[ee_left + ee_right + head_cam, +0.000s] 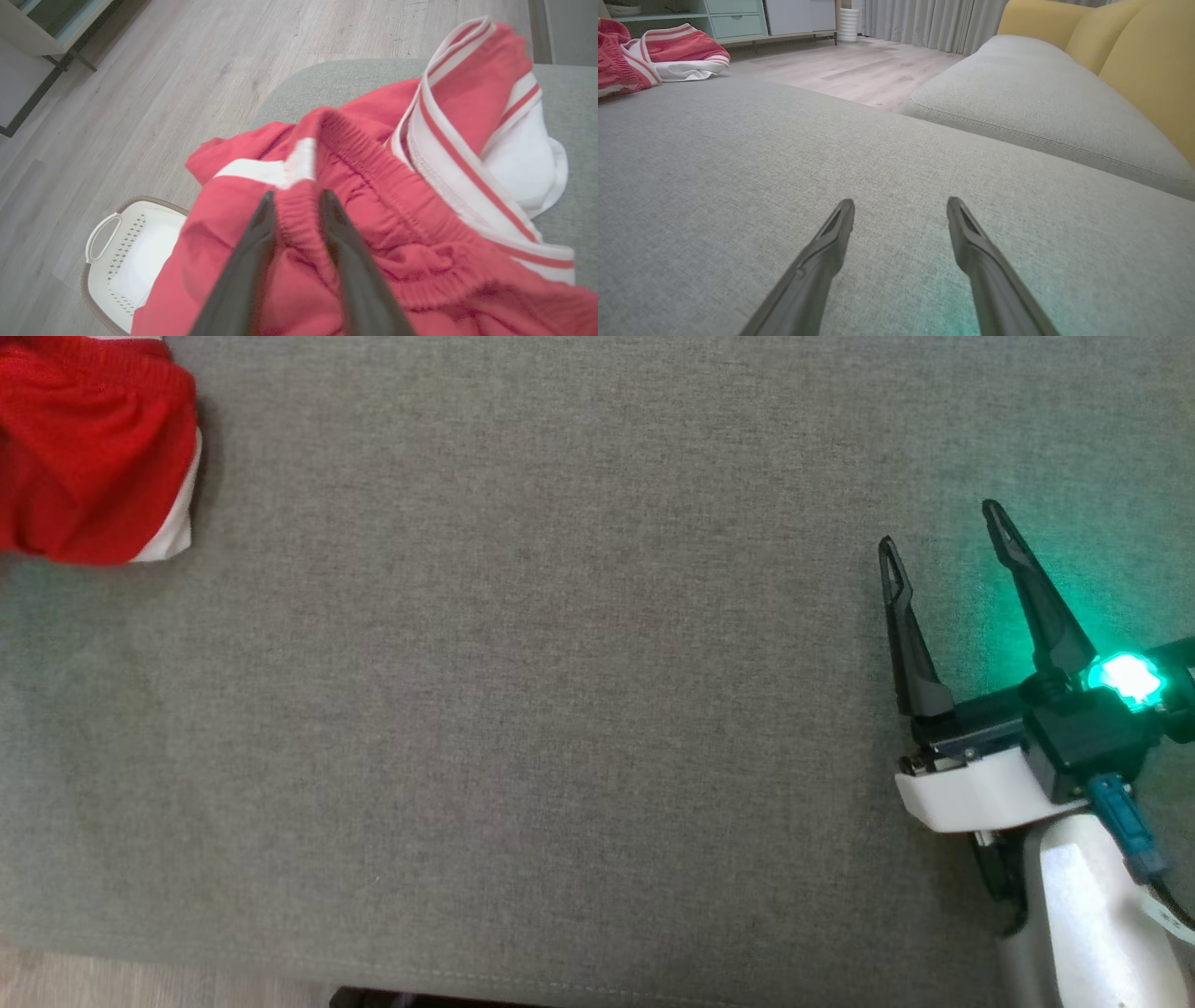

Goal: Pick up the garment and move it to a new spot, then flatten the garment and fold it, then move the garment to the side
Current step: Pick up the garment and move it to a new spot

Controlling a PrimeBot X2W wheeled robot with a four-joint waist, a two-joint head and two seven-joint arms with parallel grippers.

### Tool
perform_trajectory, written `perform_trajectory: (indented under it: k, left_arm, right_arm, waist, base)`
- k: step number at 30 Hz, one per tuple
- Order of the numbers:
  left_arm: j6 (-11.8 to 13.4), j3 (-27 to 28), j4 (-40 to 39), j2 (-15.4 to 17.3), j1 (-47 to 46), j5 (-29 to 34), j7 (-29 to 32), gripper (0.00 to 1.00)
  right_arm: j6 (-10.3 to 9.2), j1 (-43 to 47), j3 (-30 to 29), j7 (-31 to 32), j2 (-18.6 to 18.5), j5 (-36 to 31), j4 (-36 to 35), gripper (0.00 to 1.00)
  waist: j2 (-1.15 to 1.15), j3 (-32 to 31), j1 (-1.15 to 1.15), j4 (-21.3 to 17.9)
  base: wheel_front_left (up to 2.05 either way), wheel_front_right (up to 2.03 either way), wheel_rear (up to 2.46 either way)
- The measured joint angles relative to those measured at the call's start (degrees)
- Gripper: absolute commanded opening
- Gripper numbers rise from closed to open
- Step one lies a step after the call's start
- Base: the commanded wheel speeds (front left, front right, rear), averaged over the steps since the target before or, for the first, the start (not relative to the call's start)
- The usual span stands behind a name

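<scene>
Right hand (pixel 939 525) points forward, fingers spread wide; left hand (pixel 296 198) has fingers partly open, still closing.

The red mesh garment with white striped trim (pixel 93 448) is cut off by the head view's top and left edges, and in the left wrist view it runs off the bottom edge and hides part of the white perforated plastic basket (pixel 117 242). There the dark fingers (pixel 243 261) of the left gripper (pixel 299 193) are blurred, straddling the elastic waistband (pixel 355 149), and whether they pinch it cannot be told.
</scene>
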Motion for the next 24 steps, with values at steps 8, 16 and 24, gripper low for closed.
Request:
perform_trajectory:
  k: [8,16,24]
  left_arm:
    - [-0.42,-1.13,1.29,0.83,0.02,0.38,-1.53,0.0]
    - [-3.72,-5.48,-0.93,2.77,-1.32,3.98,-4.79,0.0]
    - [-5.21,-9.75,-9.47,1.41,-4.12,4.9,-3.47,0.0]
  right_arm:
    - [0.0,-1.2,0.67,-1.24,0.0,1.88,3.15,1.0]
    - [0.0,-0.78,0.15,-3.77,0.0,4.88,8.37,1.0]
    - [0.0,1.91,-0.18,-5.66,0.01,9.1,13.08,1.0]
  waist:
    - [0.0,-3.16,0.0,0.22]
    - [0.0,-10.66,0.0,-0.13]
    - [0.01,-19.79,-0.01,-1.26]
  base:
    - [0.0,0.0,0.0]
    - [0.0,0.0,0.0]
    - [0.0,0.0,0.0]
